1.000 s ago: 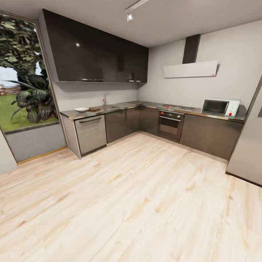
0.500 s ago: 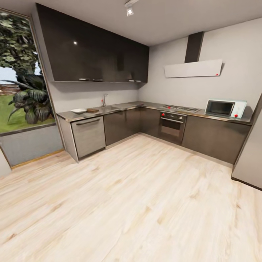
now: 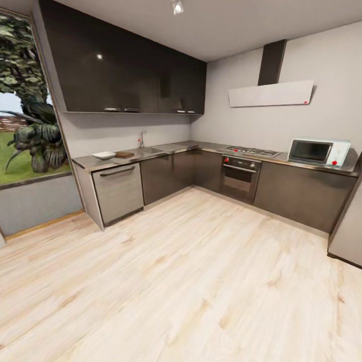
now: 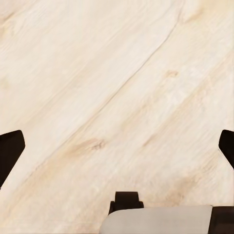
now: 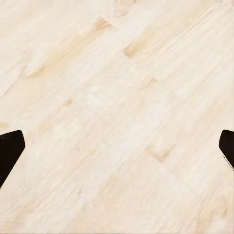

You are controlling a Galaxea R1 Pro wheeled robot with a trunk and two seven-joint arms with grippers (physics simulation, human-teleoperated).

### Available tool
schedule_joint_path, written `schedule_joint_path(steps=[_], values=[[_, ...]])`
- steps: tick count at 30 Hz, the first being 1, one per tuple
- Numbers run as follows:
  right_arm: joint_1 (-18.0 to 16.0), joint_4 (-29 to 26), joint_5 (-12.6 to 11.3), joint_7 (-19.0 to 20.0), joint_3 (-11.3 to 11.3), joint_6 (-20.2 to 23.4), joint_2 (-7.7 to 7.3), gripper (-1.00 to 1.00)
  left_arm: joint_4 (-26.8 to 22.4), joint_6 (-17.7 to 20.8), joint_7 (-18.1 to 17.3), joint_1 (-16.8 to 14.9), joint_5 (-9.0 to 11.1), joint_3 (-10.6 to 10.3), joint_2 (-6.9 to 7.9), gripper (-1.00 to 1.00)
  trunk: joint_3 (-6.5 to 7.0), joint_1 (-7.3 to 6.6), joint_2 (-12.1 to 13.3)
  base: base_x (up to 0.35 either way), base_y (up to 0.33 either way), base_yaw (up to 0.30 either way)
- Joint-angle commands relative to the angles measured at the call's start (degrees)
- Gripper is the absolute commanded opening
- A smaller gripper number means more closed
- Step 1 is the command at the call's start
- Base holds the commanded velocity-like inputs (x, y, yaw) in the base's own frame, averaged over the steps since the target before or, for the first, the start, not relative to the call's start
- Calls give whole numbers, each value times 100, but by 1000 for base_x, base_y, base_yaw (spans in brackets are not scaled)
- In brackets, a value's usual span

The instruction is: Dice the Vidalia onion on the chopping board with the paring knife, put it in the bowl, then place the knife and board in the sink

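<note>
The chopping board lay as a thin brown slab on the far-left run of the countertop, with the white bowl just to its left. To the right of the board the sink was set into the worktop, its tap rising behind it with a small red spot on it. From this distance the basin's inside was hidden, so the onion could not be made out, and nothing as small as a knife could be told apart on or near the board.

Dark base cabinets ran under the worktop, with a grey dishwasher front below the bowl and board. Round the corner to the right sat a hob over an oven, and farther right a pale microwave with a red knob; no writing on any of them was legible. A slanted extractor hood hung above the hob, glossy dark wall cabinets above the sink run, and a window with foliage stood at the far left.

Pale wooden floor spread across the whole near part of the room. The left gripper and the right gripper each hung over that floor, fingertips spread wide to the frame's edges and holding nothing, well apart from the board and sink across the room.
</note>
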Motion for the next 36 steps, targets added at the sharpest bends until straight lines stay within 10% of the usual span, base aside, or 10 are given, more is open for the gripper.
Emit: schedule_joint_path(steps=[1,36], values=[[-1,-1,4,-16,1,-12,1,100,1,-15,-8,-2,3,5,0,100,-5,3,-2,316,-88,0],[-1,-1,4,-16,1,-12,1,100,1,-24,-8,-2,3,5,6,100,-5,3,-2,308,-38,0]])
